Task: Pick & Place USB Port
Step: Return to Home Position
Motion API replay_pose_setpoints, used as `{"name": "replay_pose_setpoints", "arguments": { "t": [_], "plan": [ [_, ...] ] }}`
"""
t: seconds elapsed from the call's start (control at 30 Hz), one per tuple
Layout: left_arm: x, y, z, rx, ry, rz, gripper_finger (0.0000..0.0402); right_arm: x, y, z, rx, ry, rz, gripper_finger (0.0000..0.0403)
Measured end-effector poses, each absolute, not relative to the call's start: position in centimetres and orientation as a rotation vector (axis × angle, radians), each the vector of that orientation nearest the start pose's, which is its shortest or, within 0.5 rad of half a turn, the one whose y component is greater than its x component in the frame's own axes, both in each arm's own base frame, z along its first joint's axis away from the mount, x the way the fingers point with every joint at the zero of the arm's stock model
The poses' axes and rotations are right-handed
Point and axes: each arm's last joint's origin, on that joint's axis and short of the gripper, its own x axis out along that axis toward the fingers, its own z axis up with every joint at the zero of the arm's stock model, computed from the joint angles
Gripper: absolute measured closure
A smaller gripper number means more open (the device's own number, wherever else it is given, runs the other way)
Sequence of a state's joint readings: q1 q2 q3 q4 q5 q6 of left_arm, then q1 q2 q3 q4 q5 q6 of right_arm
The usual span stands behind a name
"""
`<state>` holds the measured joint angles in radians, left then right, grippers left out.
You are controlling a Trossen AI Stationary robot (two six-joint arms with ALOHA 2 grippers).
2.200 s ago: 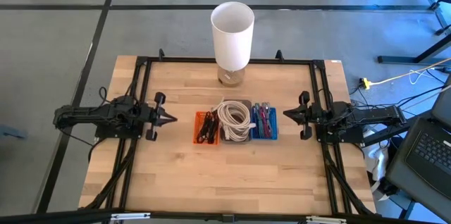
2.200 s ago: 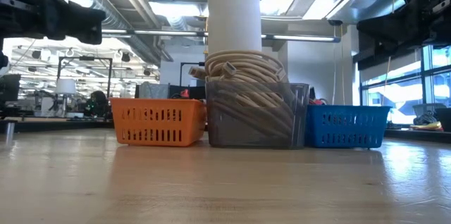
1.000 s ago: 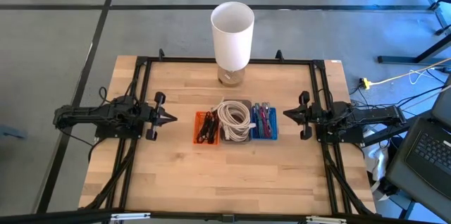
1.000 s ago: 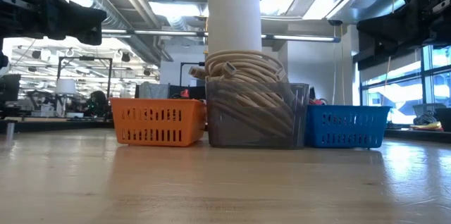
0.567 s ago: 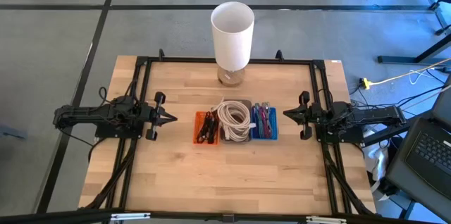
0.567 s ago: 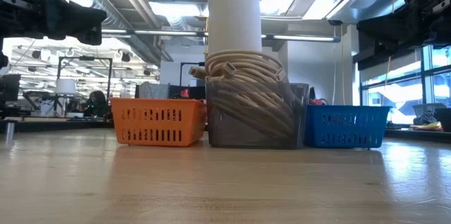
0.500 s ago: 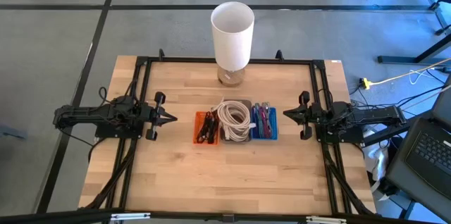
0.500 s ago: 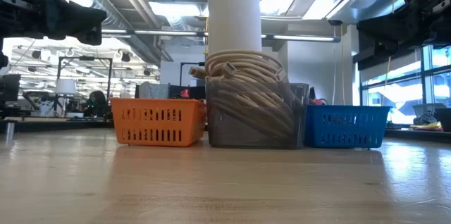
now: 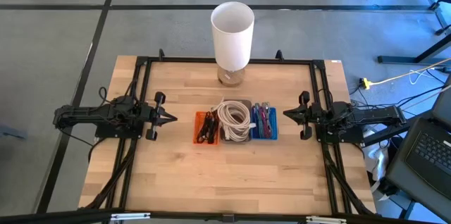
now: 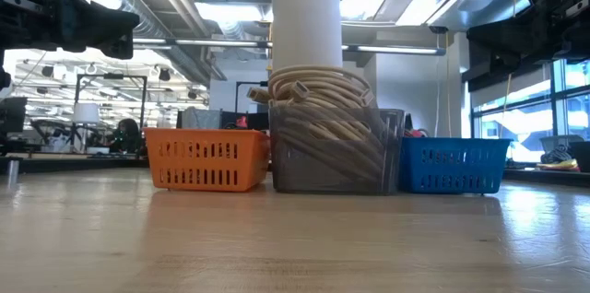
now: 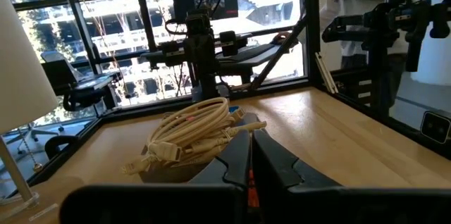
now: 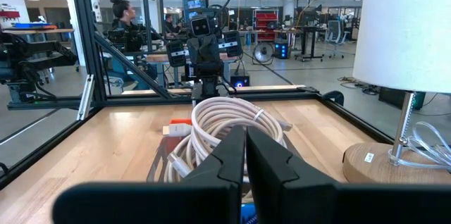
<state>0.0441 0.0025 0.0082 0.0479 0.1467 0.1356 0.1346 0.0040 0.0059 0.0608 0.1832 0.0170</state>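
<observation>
The left jaws are pressed together and empty at the end of the left arm, held above the left side of the counter with the tips aimed at the bins. The right jaws on the right arm mirror them from the right side, also pressed together and holding nothing.

The cables lie in three bins that touch in a row mid-counter: the orange bin on the left with dark cables, the smoky middle bin heaped with a cream cable, and the blue bin on the right with pink and dark ones. All look light, limp and somewhat springy. The cream coil bulges above its rim and would likely spring loose or snag if pulled by one strand. The best hold is probably across several gathered loops, or just behind a plug, where the cable is stiffer. The bins themselves seem light enough to slide.

The counter is smooth pale wood inside a black rail frame. A white lamp stands at its far edge, well apart from the bins. Beyond are grey floor, windows, other rigs and a seated person. A laptop sits off the right side.
</observation>
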Motion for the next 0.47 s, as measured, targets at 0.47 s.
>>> {"name": "replay_pose_setpoints", "arguments": {
  "t": [0.47],
  "plan": [
    [9.7,0.0,17.07,0.14,-0.06,-0.099,0.0395,9.67,0.78,17.11,0.027,-0.062,-0.048,0.0383]
  ]
}}
